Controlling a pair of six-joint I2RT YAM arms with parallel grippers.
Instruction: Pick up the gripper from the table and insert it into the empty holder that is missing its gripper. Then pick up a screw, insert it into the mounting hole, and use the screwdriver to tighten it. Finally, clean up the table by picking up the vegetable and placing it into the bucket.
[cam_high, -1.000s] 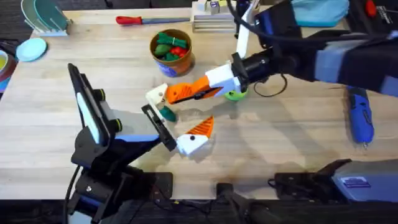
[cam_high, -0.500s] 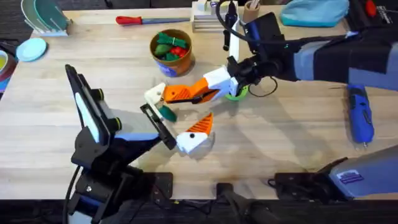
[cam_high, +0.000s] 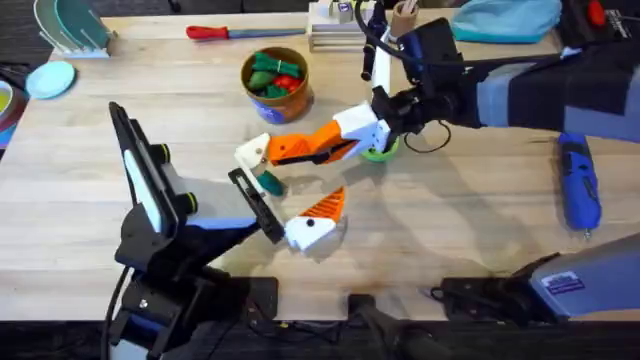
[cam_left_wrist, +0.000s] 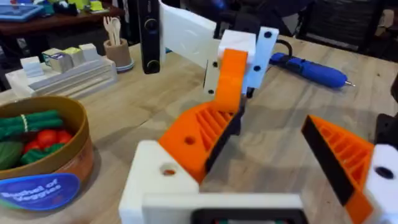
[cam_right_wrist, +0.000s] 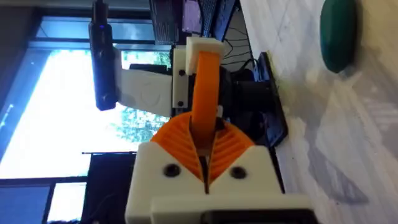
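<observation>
holding a small loose orange wedge-shaped plastic fingertip (cam_high: 300, 150) clenched between its pads, the right pincer (cam_high: 322, 146) reaches in beside the left arm's small white plastic finger block (cam_high: 251, 154), which lacks an orange tip. the wedge's end sits at that block, seemingly lined up so it can slide in. the left pincer (cam_high: 283, 195) is spread wide, grasping nothing, likely to leave room. a small dark teal-green toy vegetable (cam_high: 269, 182) lies on the wooden table (cam_high: 450, 230) just beside the block.
</observation>
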